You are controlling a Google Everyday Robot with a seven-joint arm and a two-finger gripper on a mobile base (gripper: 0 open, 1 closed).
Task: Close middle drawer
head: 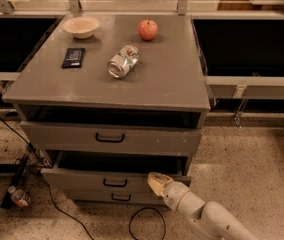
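Note:
The middle drawer [82, 178] is a wide grey drawer with a low front panel and a small black bar handle [115, 183]. It stands pulled out from the grey cabinet, and its dark inside shows behind the front. My gripper [155, 182] comes in from the lower right on a white arm. Its cream fingers are together as one tip, resting against the right end of the drawer's front panel and holding nothing.
The taller top drawer [109, 138] is slightly out above, and a narrower bottom drawer front [121, 198] sits below. On the cabinet top lie a bowl [81, 26], an apple [148, 29], a can [123, 61] and a black snack bar. Cables [147, 224] and a bottle [18, 196] lie on the floor.

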